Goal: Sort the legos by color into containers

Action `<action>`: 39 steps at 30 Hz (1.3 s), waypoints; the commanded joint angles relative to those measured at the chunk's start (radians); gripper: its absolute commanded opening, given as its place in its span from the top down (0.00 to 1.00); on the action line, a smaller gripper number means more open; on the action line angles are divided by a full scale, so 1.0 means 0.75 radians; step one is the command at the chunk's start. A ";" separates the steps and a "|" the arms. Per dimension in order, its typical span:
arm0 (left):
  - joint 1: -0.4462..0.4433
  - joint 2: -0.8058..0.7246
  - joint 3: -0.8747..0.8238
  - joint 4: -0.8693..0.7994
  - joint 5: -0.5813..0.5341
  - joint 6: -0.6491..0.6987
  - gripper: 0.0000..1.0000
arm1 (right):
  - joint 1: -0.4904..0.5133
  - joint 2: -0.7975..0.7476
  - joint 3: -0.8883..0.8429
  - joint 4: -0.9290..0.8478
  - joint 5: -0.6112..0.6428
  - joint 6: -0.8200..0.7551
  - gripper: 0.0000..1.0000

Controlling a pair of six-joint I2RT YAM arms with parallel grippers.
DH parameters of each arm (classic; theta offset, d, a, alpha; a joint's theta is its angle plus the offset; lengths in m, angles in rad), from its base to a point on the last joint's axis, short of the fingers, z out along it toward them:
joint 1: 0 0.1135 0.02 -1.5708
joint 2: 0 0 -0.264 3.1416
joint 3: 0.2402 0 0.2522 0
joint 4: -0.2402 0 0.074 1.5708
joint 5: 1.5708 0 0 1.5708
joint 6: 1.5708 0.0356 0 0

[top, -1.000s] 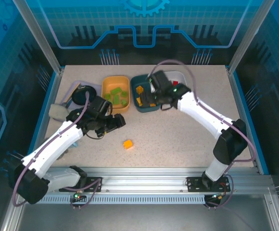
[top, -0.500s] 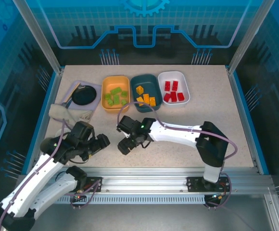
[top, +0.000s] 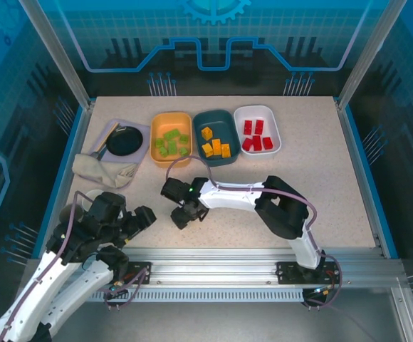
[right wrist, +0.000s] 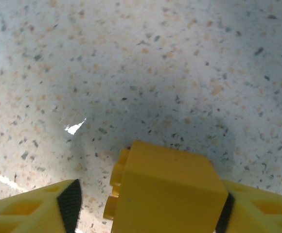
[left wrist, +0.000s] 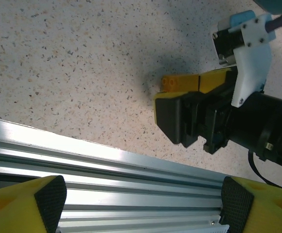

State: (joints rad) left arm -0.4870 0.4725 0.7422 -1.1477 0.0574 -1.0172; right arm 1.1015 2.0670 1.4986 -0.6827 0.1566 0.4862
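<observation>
Now orange-yellow lego (right wrist: 165, 191) seen on table (right wrist: 131, 58), straddled by right gripper (right wrist: 148, 206), jaws apart, gap seen at 1 side. Left gripper (left wrist: 142, 196) held wide, empty, above rail (left wrist: 131, 165).

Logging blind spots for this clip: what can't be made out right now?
- Orange-yellow brick: hidden beneath the right gripper in the top view; its near end is cut off by the right wrist view's bottom edge.
- Dark round item on the lavender tray: too small in the top view to identify.
- Left gripper: fingers mostly cut by the left wrist view's bottom edge.
</observation>
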 commanded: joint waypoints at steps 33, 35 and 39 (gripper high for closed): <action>0.214 1.131 0.432 1.039 0.453 0.120 0.13 | -0.695 0.286 0.883 -0.372 0.143 0.289 0.60; 0.251 1.214 0.491 1.072 0.465 0.135 0.13 | -0.722 0.390 1.000 -0.396 0.131 0.359 0.60; 0.312 1.340 0.594 1.108 0.489 0.165 0.14 | -0.749 0.545 1.183 -0.390 0.116 0.455 0.61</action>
State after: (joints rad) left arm -0.2836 1.4384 1.1316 -0.3614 0.3763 -0.9390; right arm 0.5594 2.4176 2.3009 -0.9329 0.2592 0.7364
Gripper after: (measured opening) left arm 0.864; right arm 0.422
